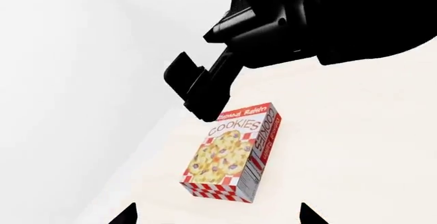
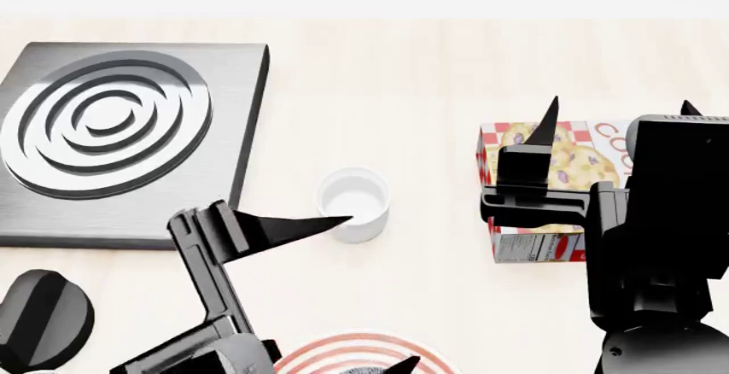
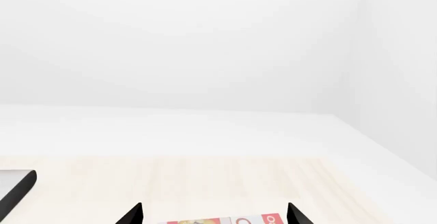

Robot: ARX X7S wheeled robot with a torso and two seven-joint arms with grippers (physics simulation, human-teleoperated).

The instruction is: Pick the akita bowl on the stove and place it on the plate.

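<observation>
Pale wood bench (image 2: pixel 433 67) stretches out below the robot's head, and from where I stand the stove (image 2: pixel 245 92) at the far left has a bare ring burner: no akita bowl sits on it. The plate (image 2: pixel 341 348) peeks in at the near edge with a grey sliver at its middle (possibly the bowl; I cannot tell). The left gripper (image 2: pixel 381 289) is spread wide and empty, one tip right by the plain white cup (image 2: pixel 353 203). The right gripper (image 2: pixel 621 105) hangs over the cookie box (image 2: pixel 547 178), also wide apart.

From the left wrist I see only that box lying flat with the right arm above it, and nothing between the two tips.

From the right wrist, the box's top edge shows between the open tips, with a corner of the stove off to one side.

My worry: a careless sweep of the left arm would tip the cup or clip the plate, and a drop of the right would shove the box.
</observation>
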